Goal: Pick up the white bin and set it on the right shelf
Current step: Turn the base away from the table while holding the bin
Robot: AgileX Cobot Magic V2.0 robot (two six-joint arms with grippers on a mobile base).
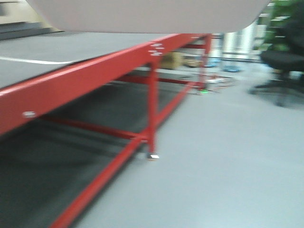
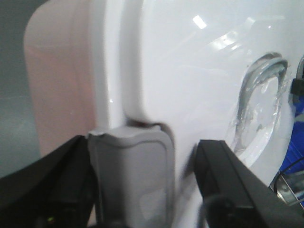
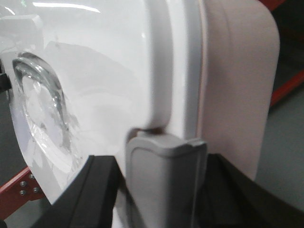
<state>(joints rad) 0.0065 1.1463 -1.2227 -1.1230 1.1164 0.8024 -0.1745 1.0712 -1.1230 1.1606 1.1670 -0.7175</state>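
The white bin's pale underside [image 1: 147,14] fills the top of the front view, held up off the floor. In the left wrist view its glossy lid [image 2: 190,71] with the recessed handle faces me. My left gripper [image 2: 142,145] straddles the grey latch [image 2: 130,175] at one end of the bin and is closed on it. In the right wrist view my right gripper [image 3: 156,161] is closed around the grey latch [image 3: 166,185] at the other end of the bin [image 3: 118,71]. The right shelf with the steel rail shows at the right edge of the left wrist view.
A red-beamed rack [image 1: 95,71] with a grey deck [image 1: 57,52] runs along the left, close under the bin. Its leg [image 1: 152,118] stands on the grey floor. A black office chair [image 1: 282,61] and small clutter are at the back right.
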